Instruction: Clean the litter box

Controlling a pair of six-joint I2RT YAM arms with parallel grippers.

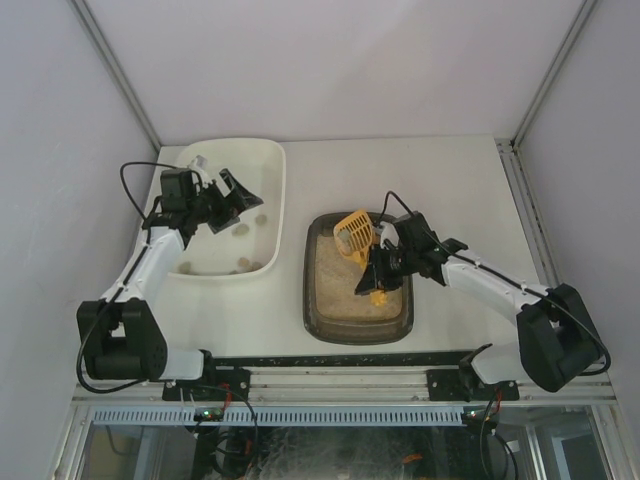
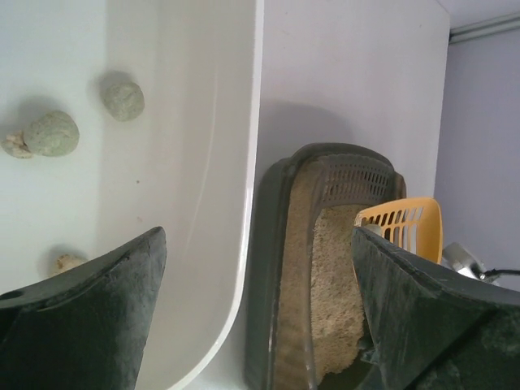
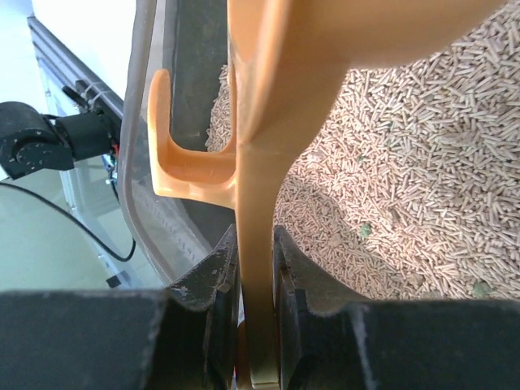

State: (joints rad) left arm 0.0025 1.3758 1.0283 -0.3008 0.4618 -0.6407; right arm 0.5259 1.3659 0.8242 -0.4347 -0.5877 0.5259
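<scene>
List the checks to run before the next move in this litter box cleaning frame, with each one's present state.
1. Grip: right fingers shut on the scoop handle: ok.
2. Scoop head above the litter box: ok.
3. Scoop load: cannot tell.
4. Spare arm: left fingers open, empty, over the white tub: ok.
5. Tub beside the box, clumps lying in it: ok.
6. Litter free of waste: cannot tell; small greenish bits show among the pellets.

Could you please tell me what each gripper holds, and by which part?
The right gripper clamps the orange scoop by its handle; the left gripper is open, empty.
</scene>
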